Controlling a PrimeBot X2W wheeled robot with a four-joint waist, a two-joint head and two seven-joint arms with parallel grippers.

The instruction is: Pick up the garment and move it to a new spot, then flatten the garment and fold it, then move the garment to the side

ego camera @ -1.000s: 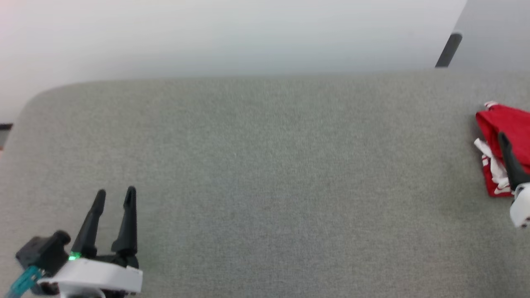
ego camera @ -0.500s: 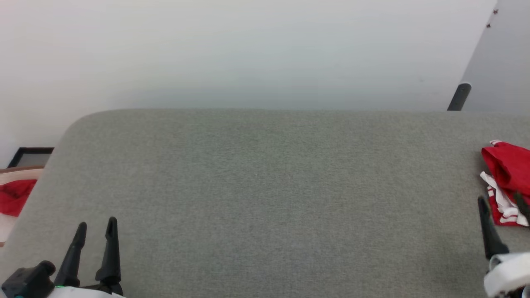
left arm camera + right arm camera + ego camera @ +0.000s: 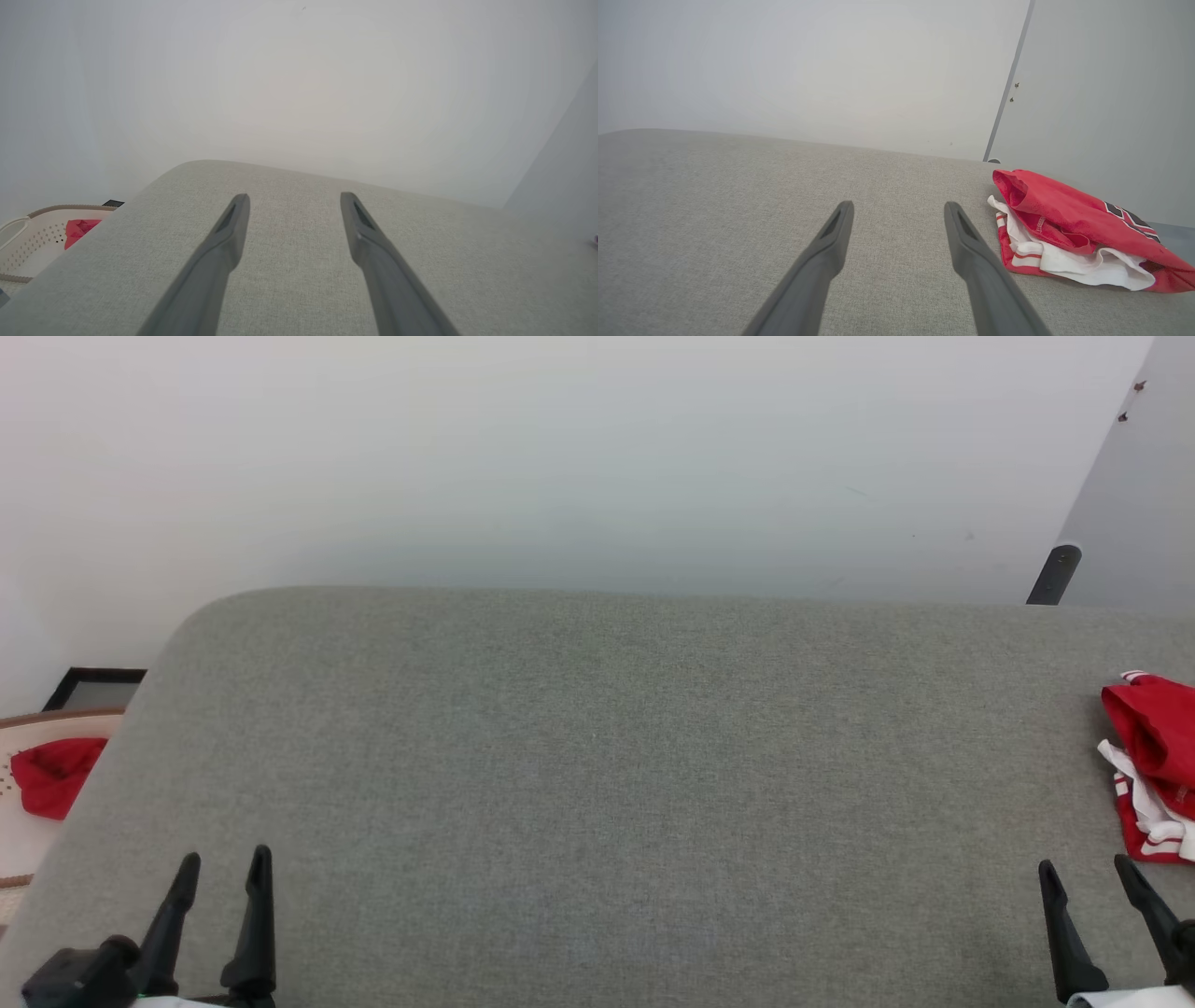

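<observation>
The garment [image 3: 1153, 756] lies at the desk's [image 3: 597, 756] right edge, about midway between its near and far edges. It is a compact bundle, red on top with white sleeve cloth and striped trim showing along its near side. In the right wrist view the dark lettering sits on the upper red layer, and the layers look stacked rather than spread.

A second ago one finger of the right gripper [image 3: 1083, 866] lay across the bundle. Half a second ago it had drawn back toward the near edge. Now both fingers sit clear of the cloth, near the desk's near right corner, spread wide with nothing between them. The head camera has also shifted over that second, so part of the apparent slide is the view's own. The bundle itself keeps its shape and its place at the right edge.

The left gripper [image 3: 227, 855] waits by the near left corner, likewise wide open and empty.

Beyond the left edge, a basket [image 3: 28, 233] holds a plain red cloth [image 3: 79, 229], which is no part of this job.

This looks like release and retreat after the final step: the garment folded and set aside, with little or nothing left to do.
</observation>
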